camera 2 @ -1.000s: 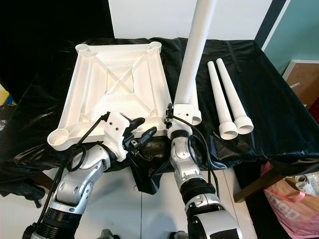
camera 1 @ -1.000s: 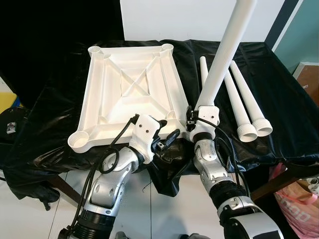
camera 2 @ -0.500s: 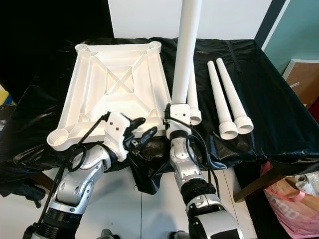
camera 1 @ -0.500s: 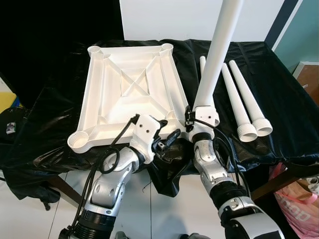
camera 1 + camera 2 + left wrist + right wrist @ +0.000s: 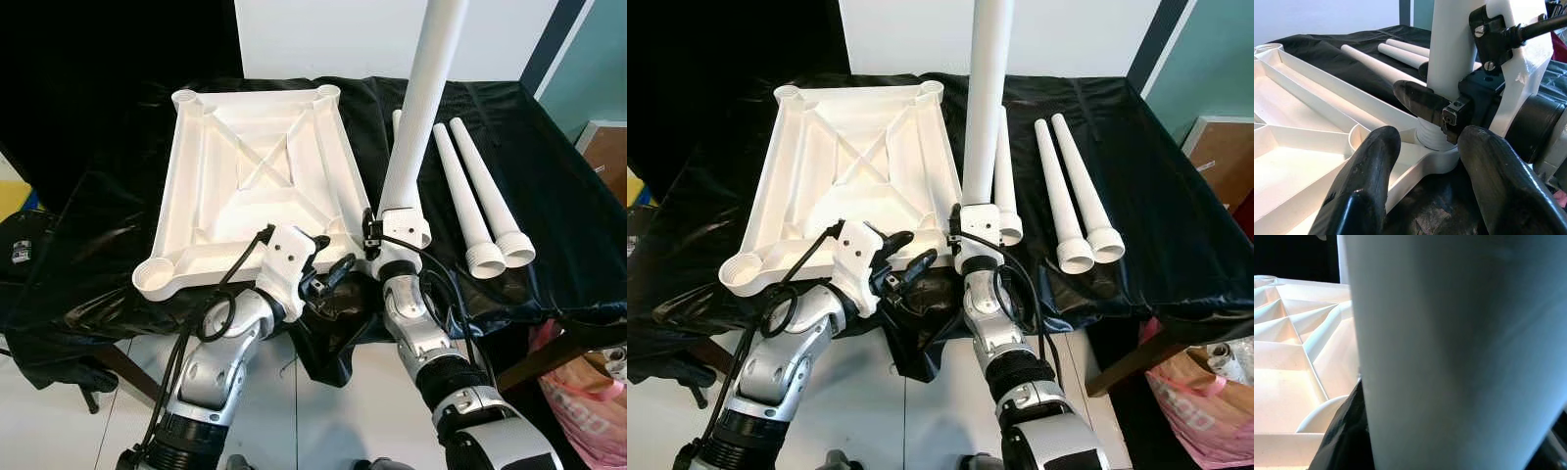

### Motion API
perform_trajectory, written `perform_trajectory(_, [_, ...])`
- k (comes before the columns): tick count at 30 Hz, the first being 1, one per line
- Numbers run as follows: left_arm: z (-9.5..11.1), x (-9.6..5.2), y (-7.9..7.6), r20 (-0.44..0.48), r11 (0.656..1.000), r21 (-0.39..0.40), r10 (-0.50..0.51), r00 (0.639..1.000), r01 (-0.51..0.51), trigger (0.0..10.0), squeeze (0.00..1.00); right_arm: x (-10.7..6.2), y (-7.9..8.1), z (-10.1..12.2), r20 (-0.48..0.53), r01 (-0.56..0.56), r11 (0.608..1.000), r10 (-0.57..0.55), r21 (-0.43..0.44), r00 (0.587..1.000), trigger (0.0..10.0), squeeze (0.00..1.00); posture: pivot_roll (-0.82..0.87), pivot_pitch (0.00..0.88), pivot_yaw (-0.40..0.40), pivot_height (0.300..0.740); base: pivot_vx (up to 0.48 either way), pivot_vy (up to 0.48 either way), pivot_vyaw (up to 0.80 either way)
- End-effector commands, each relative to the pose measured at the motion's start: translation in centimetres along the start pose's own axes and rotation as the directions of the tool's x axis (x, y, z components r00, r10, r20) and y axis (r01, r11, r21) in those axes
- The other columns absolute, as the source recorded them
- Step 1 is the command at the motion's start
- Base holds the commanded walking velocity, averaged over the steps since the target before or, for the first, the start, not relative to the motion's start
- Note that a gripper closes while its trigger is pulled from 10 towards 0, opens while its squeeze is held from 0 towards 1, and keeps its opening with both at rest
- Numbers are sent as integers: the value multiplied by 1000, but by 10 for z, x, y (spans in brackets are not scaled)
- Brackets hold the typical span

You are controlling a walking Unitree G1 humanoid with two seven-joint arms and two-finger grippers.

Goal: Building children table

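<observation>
Right hand (image 5: 384,238) clamped on upright table leg (image 5: 416,108), seated over tabletop (image 5: 257,176) corner socket (image 5: 1431,142); left hand (image 5: 328,276) wide, idle. Next up: probably twisting down.

right gripper (image 5: 972,227) holds white leg (image 5: 984,98) upright at tabletop (image 5: 847,176) corner.

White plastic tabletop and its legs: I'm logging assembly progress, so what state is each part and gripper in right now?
White plastic tabletop: upside down on the black-covered table, ribs up.
White tube leg in the right gripper: upright, threaded end at the near right corner socket.
Three spare white legs: lying flat, unattached.
Right gripper: shut on the upright leg.
Left gripper: open, beside that corner.
</observation>
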State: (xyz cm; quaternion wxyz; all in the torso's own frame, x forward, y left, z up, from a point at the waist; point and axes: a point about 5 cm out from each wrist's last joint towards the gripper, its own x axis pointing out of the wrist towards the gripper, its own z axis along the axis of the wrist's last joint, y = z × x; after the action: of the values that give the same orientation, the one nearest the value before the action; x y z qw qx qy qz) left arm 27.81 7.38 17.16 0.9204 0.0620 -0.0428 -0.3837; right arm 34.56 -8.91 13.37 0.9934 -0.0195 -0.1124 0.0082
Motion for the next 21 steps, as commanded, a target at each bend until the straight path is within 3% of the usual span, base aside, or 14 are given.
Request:
perform_trajectory(1, [0, -2, 2, -13, 998, 3, 60, 998, -60, 10000, 0, -8, -4, -16, -77, -1, 1000, 0, -13, 997, 10000, 0, 57, 96, -33, 740, 0, 0, 0])
perform_trajectory(3, [-1, -3, 3, -11, 996, -85, 33, 999, -34, 10000, 0, -5, -6, -10, -49, -2, 1000, 1, -15, 999, 10000, 0, 58, 97, -33, 740, 0, 0, 0])
perform_trajectory(4, [-1, -3, 3, -11, 996, -85, 33, 999, -34, 10000, 0, -5, -6, -10, -49, -2, 1000, 1, -15, 999, 10000, 0, 58, 97, -33, 740, 0, 0, 0])
perform_trajectory(5, [-1, -3, 4, -2, 988, -154, 15, 1000, -15, 10000, 1000, -3, -8, -6, -35, 0, 1000, 0, -13, 999, 10000, 0, 58, 98, -31, 740, 0, 0, 0])
perform_trajectory(8, [1, -4, 5, 13, 982, -190, 12, 1000, -9, 10000, 1000, 1, -12, 2, -1, 6, 1000, -6, -6, 1000, 10000, 0, 59, 99, -30, 740, 0, 0, 0])
perform_trajectory(10, [2, -4, 7, 11, 986, -163, 32, 999, -30, 10000, 1000, 4, -15, 8, 22, 12, 1000, -11, -6, 1000, 10000, 0, 57, 100, -28, 740, 0, 0, 0])
perform_trajectory(11, [3, -3, 8, 13, 989, -145, 43, 999, -41, 10000, 0, 5, -17, 12, 38, 12, 1000, -12, -10, 999, 10000, 0, 57, 103, -28, 740, 0, 0, 0])
perform_trajectory(21, [19, 5, 3, 72, 992, -121, -10, 997, 19, 10000, 0, 11, -21, 28, 84, -57, 998, 56, 10, 995, 10000, 0, 49, 108, -39, 740, 0, 0, 0])
